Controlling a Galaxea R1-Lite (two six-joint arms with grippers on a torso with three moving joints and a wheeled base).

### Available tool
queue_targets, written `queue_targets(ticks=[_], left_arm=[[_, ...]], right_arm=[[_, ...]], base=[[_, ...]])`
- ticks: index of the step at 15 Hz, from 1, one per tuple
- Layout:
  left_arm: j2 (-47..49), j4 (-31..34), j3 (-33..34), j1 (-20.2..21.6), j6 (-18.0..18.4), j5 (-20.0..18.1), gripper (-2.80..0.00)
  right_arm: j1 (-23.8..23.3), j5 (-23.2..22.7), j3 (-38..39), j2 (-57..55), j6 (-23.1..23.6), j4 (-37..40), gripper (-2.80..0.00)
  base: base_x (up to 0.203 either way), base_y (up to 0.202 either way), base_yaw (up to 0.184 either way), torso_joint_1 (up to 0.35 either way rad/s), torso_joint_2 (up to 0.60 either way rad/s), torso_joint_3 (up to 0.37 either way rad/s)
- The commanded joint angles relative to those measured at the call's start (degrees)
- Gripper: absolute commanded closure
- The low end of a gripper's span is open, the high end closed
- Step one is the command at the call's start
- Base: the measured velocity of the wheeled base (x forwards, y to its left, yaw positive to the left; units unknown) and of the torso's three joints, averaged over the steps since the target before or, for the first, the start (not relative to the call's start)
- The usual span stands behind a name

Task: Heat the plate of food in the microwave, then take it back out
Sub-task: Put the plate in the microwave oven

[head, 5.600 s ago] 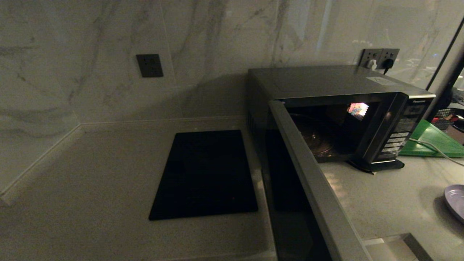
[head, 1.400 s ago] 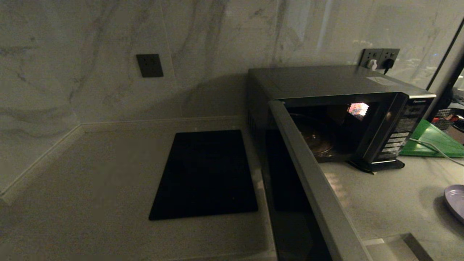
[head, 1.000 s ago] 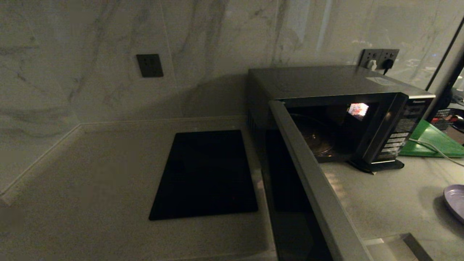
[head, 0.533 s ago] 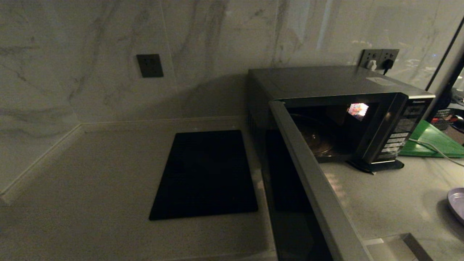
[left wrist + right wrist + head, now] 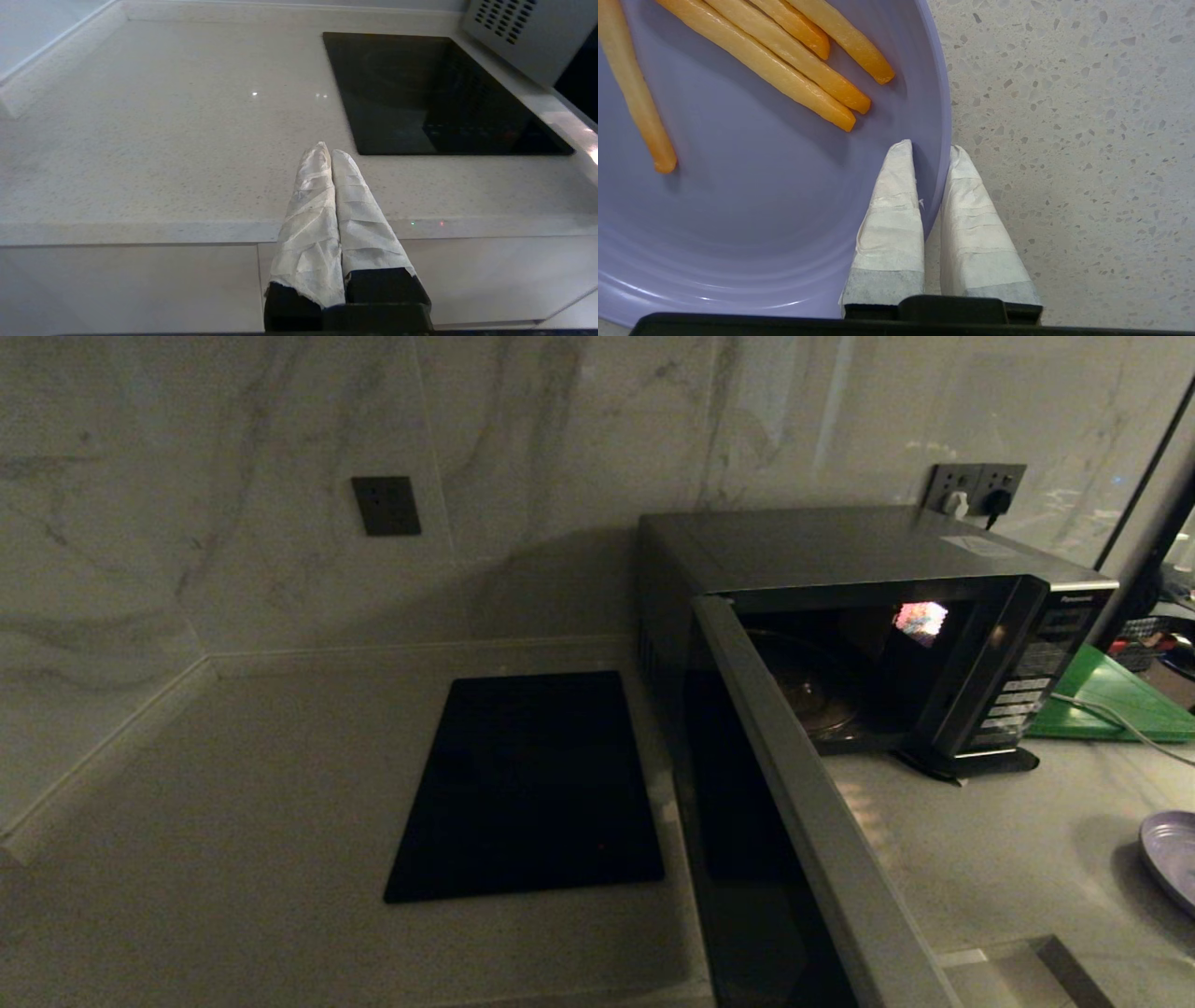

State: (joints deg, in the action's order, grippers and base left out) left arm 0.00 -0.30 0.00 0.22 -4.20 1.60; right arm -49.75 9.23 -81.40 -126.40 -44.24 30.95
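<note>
lavender plate of food [image 5: 752,196], orange sticks [image 5: 784,65]

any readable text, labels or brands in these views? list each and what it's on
"Panasonic": brand at the top of the control panel of the microwave, small, only just legible.
Button labels on that panel: too small to read.
White sticker on the microwave's top: print too small to read.
Left wrist view and right wrist view: no text.

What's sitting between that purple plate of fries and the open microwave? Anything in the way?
In the head view, only bare speckled countertop lies between the plate of food and the microwave, whose door is swung open. The right gripper is pinching the plate's rim.
</note>
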Motion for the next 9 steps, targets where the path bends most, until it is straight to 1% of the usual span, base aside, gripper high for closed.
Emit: queue_targets(ticks=[1, 9], left_arm=[[0.09, -0.05, 0.0, 0.04, -0.02, 0.07, 0.0], [0.02, -0.05, 0.0, 0.04, -0.02, 0.07, 0.0]], right_arm=[[0.0, 0.0, 0.1, -0.25, -0.23, 0.25, 0.0], [-0.17, -0.49, 0.84, 5.29, -0.41, 0.16, 0.0]], base=[[0.0, 0.0, 0.0, 0.0, 0.0, 0.0], [0.0, 0.0, 0.0, 0.0, 0.0, 0.0]])
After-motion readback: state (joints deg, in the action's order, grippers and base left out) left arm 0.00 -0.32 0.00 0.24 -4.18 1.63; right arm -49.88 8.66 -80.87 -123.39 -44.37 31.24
